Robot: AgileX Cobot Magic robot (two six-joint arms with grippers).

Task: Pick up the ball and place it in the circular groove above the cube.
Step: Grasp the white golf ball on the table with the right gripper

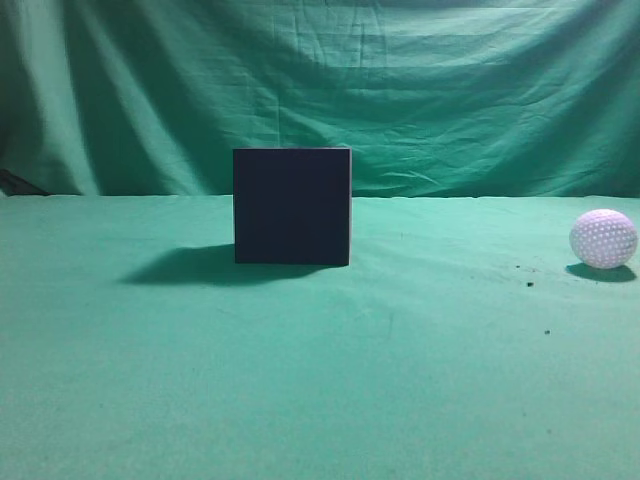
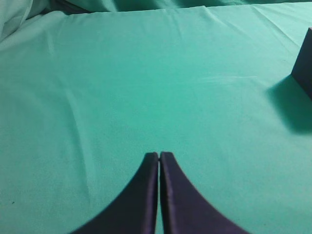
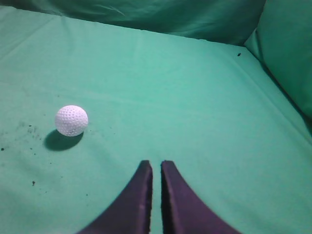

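The dark navy cube (image 1: 292, 206) stands on the green cloth at the middle of the exterior view; its top face does not show. A corner of it shows at the right edge of the left wrist view (image 2: 304, 61). The white dimpled ball (image 1: 603, 238) lies on the cloth at the far right, well apart from the cube. In the right wrist view the ball (image 3: 71, 120) lies ahead and to the left of my right gripper (image 3: 156, 164), whose fingers are nearly together and empty. My left gripper (image 2: 159, 155) is shut and empty over bare cloth. Neither gripper shows in the exterior view.
A green cloth (image 1: 320, 380) covers the table and hangs as a backdrop (image 1: 400, 80) behind. Small dark specks (image 1: 528, 284) lie on the cloth near the ball. The cloth rises in a fold at the right of the right wrist view (image 3: 287, 53).
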